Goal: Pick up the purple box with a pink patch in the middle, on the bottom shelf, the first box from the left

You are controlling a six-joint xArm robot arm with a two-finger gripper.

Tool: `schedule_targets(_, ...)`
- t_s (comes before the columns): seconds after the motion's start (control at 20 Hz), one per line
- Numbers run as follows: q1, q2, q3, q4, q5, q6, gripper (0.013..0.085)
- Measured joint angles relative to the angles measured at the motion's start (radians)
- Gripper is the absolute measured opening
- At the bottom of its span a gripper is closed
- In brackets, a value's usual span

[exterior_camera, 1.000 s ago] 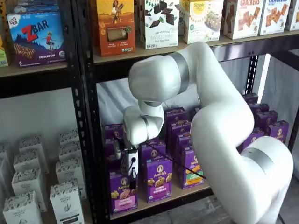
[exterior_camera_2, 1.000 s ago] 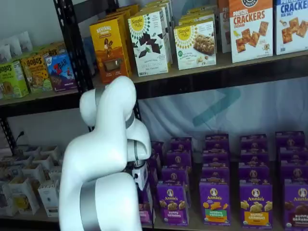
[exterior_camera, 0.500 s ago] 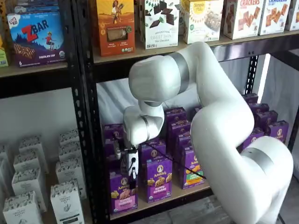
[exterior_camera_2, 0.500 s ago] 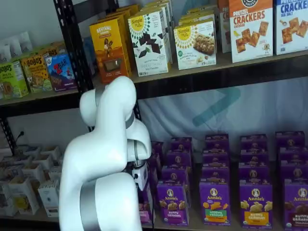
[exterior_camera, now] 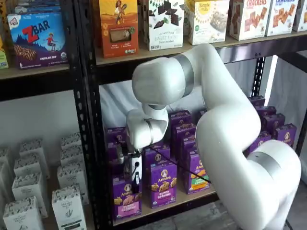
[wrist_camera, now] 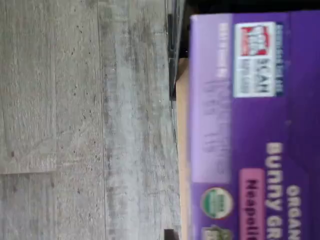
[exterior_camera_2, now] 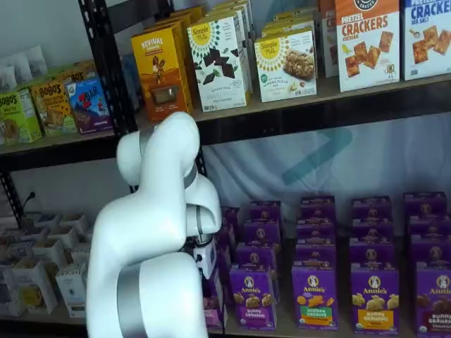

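The purple box with its pink patch stands at the left end of the front row on the bottom shelf. My gripper hangs straight down onto the box's top, white body above and black fingers at the upper edge. The fingers are seen side-on, so any gap between them is hidden. In the other shelf view the arm covers most of the purple box, and only the gripper's white body shows. The right part of the wrist view is filled by the purple box, with its pink label band showing.
More purple boxes stand close on the right and behind. A black rack post rises just left of the box. White cartons fill the neighbouring bay. Grey plank floor lies in front of the shelf.
The arm stays in the same place over the box, which has not shifted. No finger movement can be made out in the shelf views.
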Motion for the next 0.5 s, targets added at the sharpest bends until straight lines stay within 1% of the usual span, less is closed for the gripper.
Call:
schedule_targets(0.15, 0.0, 0.002, -0.005, -0.01, 0.007, 0.009, 0.049)
schedule_targets(0.4, 0.001, 0.0, -0.005, -0.009, 0.008, 0.01, 0.049)
schedule_targets(0.45, 0.001, -0.001, -0.004, -0.009, 0.008, 0.01, 0.045)
schedule_targets(0.5, 0.001, -0.001, -0.004, -0.01, 0.007, 0.01, 0.045)
